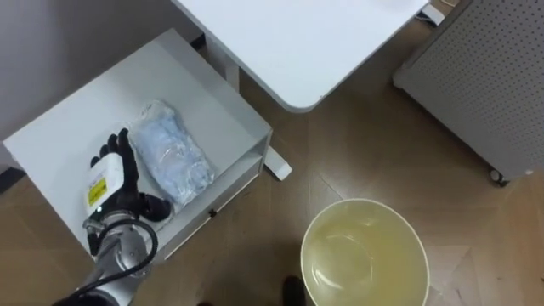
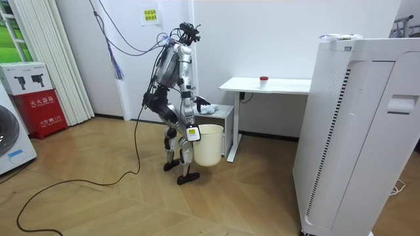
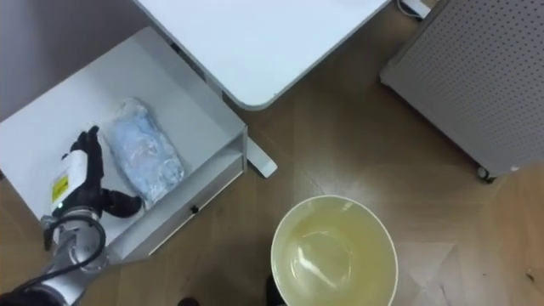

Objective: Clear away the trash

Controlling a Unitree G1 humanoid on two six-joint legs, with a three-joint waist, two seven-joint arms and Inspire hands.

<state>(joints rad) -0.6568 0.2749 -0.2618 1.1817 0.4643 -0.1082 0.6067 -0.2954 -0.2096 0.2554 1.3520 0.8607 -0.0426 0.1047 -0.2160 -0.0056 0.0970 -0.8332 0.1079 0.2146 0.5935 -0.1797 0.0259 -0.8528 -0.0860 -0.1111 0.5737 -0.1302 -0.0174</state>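
A crumpled, pale blue-white plastic bag (image 1: 174,153) lies on top of a low white cabinet (image 1: 76,119). My left hand (image 1: 115,174) rests on the cabinet just left of the bag. Its fingers are straight and its thumb reaches toward the bag's near end. The hand holds nothing. A round cream waste bin (image 1: 365,204) hangs open from my right hand just above the wooden floor below and to the right, and looks empty inside. In the room view I stand bent toward the cabinet, with my right hand (image 2: 190,133) at the rim of the bin (image 2: 209,147).
A white desk (image 1: 289,42) overhangs the cabinet's far right corner, its foot beside the cabinet. A grey perforated unit on wheels (image 1: 484,76) stands to the right. A small red object (image 2: 264,79) sits on the desk. Open floor lies around the bin.
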